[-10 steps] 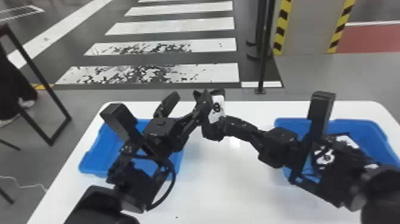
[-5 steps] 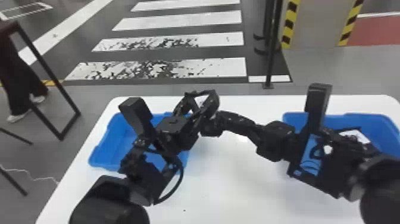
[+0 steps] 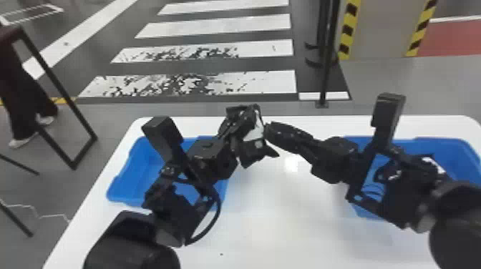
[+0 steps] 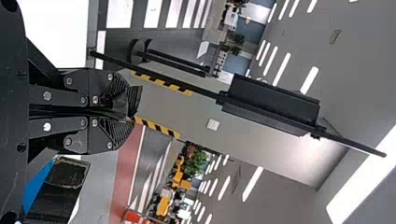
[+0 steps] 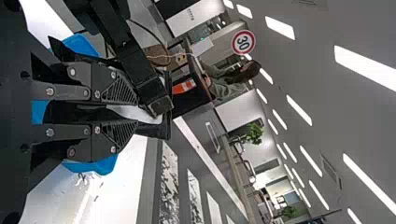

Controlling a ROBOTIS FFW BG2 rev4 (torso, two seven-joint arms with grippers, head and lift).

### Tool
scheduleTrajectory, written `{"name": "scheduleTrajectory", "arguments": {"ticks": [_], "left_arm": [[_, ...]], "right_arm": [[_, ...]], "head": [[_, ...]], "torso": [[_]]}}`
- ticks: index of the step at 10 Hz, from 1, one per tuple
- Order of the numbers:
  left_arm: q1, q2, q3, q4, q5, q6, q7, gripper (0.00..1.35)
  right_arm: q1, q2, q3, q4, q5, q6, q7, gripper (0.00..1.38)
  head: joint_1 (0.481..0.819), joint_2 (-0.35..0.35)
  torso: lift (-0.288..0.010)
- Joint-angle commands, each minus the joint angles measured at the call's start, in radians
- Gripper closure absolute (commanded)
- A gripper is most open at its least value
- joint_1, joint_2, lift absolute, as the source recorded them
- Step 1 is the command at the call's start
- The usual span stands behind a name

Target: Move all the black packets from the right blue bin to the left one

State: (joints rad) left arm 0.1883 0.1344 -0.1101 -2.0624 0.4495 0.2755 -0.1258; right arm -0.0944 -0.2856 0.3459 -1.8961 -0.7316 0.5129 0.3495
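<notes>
Your left fingers [image 3: 239, 123] are clamped on a black packet [image 3: 250, 154] with white patches, holding it above the white surface [image 3: 286, 229], at the right of the left blue bin [image 3: 130, 179]. Your right fingers [image 3: 288, 137] stand a narrow gap apart, farther right of that bin, their tips beside the packet; whether they touch it, you cannot tell. The right blue bin [image 3: 454, 157] sits well apart from the left blue bin.
</notes>
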Motion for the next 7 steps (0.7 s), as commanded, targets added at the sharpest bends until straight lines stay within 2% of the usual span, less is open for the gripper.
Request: {"name": "scheduleTrajectory", "arguments": {"ticks": [1,2,4,6,7], "left_arm": [[-0.004,-0.001,0.012,-0.001,-0.019,-0.023,0.0,1.22],[-0.017,-0.004,0.048,0.009,-0.099,-0.05,0.011,1.22],[-0.066,-0.015,0.116,0.164,-0.278,-0.197,0.072,1.22],[-0.093,-0.019,0.142,0.289,-0.334,-0.249,0.161,1.22],[-0.093,-0.021,0.152,0.299,-0.342,-0.217,0.175,1.02]], "right_arm": [[0.006,0.0,0.001,0.022,-0.014,-0.047,0.002,0.29],[0.016,0.0,-0.001,0.032,-0.022,-0.064,0.002,0.03],[0.06,0.003,-0.035,0.037,-0.058,-0.079,0.002,0.1],[0.08,0.003,-0.061,0.032,-0.056,-0.079,0.003,0.11],[0.08,0.003,-0.065,0.03,-0.056,-0.079,0.003,0.1]], "head": [[0.665,0.159],[0.656,0.16],[0.643,0.19],[0.644,0.245],[0.653,0.263]], "torso": [[-0.14],[-0.14],[-0.14],[-0.14],[-0.14]]}}
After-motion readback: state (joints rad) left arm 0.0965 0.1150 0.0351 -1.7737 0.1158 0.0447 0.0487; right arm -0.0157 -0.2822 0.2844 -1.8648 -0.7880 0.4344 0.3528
